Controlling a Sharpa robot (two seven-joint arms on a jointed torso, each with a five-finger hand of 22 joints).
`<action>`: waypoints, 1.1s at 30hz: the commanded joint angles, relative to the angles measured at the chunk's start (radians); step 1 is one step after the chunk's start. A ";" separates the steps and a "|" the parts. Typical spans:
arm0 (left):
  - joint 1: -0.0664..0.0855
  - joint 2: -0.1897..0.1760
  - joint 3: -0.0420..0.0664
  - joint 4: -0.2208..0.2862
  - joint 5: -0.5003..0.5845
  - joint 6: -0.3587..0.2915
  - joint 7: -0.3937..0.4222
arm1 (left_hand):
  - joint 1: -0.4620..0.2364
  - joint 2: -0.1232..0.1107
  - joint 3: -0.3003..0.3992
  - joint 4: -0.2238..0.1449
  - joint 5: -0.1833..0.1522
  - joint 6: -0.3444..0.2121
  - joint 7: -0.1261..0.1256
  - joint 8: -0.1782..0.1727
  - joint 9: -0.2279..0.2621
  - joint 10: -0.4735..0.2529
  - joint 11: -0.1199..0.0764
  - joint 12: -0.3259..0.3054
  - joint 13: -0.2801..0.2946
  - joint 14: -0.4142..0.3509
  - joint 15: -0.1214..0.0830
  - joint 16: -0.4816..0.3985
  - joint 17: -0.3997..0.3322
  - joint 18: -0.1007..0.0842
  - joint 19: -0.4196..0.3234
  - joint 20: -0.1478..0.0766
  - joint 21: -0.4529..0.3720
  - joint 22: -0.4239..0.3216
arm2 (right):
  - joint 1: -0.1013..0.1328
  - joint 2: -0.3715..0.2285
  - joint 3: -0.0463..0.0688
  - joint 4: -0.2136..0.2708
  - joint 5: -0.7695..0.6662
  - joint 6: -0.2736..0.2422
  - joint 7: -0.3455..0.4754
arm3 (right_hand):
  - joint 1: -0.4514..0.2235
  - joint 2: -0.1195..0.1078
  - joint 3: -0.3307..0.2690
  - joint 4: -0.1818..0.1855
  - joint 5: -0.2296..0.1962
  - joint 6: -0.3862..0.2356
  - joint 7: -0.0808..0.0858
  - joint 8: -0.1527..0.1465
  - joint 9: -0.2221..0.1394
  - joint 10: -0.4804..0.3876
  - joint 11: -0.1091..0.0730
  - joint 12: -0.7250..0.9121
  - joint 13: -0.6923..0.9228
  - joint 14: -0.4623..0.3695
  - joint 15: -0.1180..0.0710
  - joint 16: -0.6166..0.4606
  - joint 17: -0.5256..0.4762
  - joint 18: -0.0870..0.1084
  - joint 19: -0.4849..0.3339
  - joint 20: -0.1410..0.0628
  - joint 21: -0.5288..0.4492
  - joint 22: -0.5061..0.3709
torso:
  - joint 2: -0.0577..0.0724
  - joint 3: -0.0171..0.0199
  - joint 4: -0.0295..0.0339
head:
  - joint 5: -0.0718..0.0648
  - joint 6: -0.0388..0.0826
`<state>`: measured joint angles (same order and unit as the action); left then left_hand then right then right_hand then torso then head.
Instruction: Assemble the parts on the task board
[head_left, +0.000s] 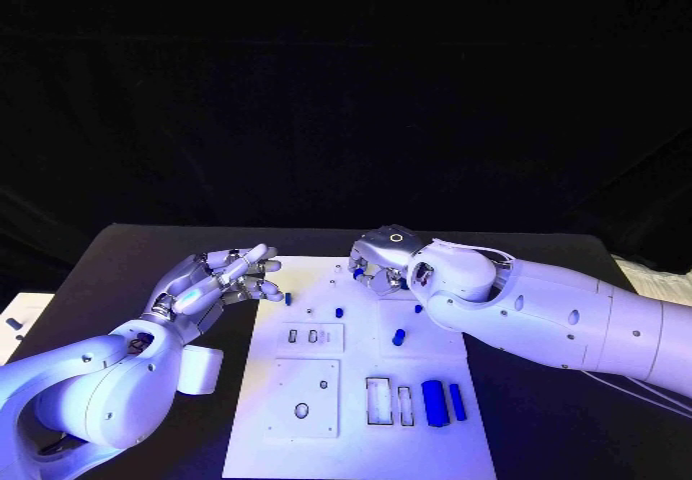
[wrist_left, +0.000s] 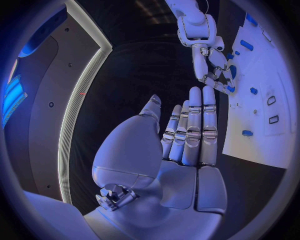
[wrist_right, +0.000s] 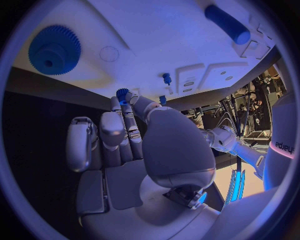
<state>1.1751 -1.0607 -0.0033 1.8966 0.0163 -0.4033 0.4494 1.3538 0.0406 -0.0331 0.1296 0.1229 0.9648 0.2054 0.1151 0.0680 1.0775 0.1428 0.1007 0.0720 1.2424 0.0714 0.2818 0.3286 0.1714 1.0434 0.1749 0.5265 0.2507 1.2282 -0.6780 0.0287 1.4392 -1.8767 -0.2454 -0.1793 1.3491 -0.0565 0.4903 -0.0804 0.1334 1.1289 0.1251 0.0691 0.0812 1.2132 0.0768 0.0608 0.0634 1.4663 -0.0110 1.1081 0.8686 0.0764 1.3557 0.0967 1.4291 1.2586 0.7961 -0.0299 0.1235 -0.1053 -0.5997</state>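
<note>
Looking down from the head view, the white board (head_left: 361, 400) lay in the middle of the black table (head_left: 130, 270), with the left hand (head_left: 216, 283) at its far left edge, fingers stretched out and close together and nothing in them; a small blue peg (head_left: 287, 298) stood on the board just beside those fingertips, not touching them as far as could be seen. The right hand (head_left: 382, 262) hung over the board's far end with its fingers curled down, and a small blue part (head_left: 358, 272) showed at their tips. Nearer the robot, two long blue bars (head_left: 434, 403) lay side by side on the board's right half, and a short blue piece (head_left: 400, 337) stood near its middle. From the left wrist view, the left hand (wrist_left: 187, 135) was flat and released, fingers straight and close together, the board's edge (wrist_left: 262, 145) beside them; the right hand (wrist_left: 215, 70) beyond pinched a blue part (wrist_left: 230, 89) at its fingertips. From the right wrist view, the right hand (wrist_right: 134, 135) held a small blue toothed part (wrist_right: 122, 94) between thumb and fingertips, close to the board (wrist_right: 156, 45), with a large blue gear (wrist_right: 55, 50) lying well apart from it.
</note>
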 joint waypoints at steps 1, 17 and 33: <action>0.002 0.002 0.001 0.000 0.004 0.020 0.008 | 0.003 0.009 -0.003 -0.004 -0.002 0.001 0.009 -0.006 -0.001 -0.002 0.006 -0.007 -0.001 -0.002 0.006 -0.004 0.001 0.008 -0.004 0.004 0.005 0.001 | 0.001 0.016 0.001 -0.010 -0.039 -0.065 -0.032 | 0.015 0.007 0.009 -0.004 -0.002 0.005 0.001 0.003 0.001 0.019 -0.011 0.001 0.001 0.017 -0.005 0.005 0.002 -0.011 0.006 -0.002 0.004 0.001 | 0.001 -0.0002 0.0028 | 0.002 0.001; 0.003 0.002 0.001 0.003 0.004 0.022 0.007 | 0.005 0.009 -0.003 -0.005 -0.002 0.001 0.009 -0.007 -0.001 -0.003 0.006 -0.008 -0.001 -0.002 0.006 -0.004 0.003 0.009 -0.004 0.004 0.005 0.001 | 0.002 0.089 0.001 -0.099 -0.058 -0.090 -0.035 | 0.015 0.005 0.010 -0.004 -0.003 0.004 0.001 0.002 0.001 0.018 -0.011 0.001 0.001 0.017 -0.004 0.008 0.005 -0.011 0.007 -0.002 0.005 0.003 | 0.004 -0.0017 0.0104 | 0.003 0.003; 0.011 0.000 0.001 0.008 0.004 0.023 0.005 | 0.005 0.009 -0.003 -0.005 -0.002 0.001 0.009 -0.007 -0.001 -0.003 0.006 -0.008 -0.001 -0.002 0.006 -0.004 0.003 0.009 -0.004 0.004 0.005 0.001 | -0.002 0.128 -0.001 -0.147 -0.054 -0.044 -0.025 | 0.010 0.001 0.010 -0.001 -0.008 0.003 0.003 0.000 0.001 0.016 -0.009 0.000 0.000 0.016 -0.003 0.009 0.003 -0.011 0.006 -0.001 0.006 0.003 | 0.003 -0.0028 0.0134 | 0.005 -0.005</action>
<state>1.1835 -1.0613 -0.0033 1.9009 0.0186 -0.4012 0.4488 1.3578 0.0447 -0.0331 0.1296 0.1229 0.9648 0.2054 0.1151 0.0681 1.0775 0.1428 0.0960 0.0721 1.2424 0.0714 0.2818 0.3303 0.1713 1.0434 0.1749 0.5265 0.2513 1.2268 -0.5510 0.0276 1.2939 -1.9152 -0.3152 -0.2045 1.3491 -0.0564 0.4969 -0.0842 0.1212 1.1288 0.1251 0.0690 0.0805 1.2145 0.0780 0.0581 0.0619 1.4663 -0.0110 1.1117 0.8731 0.0766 1.3556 0.0967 1.4291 1.2611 0.8005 -0.0324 0.1368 -0.1009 -0.6036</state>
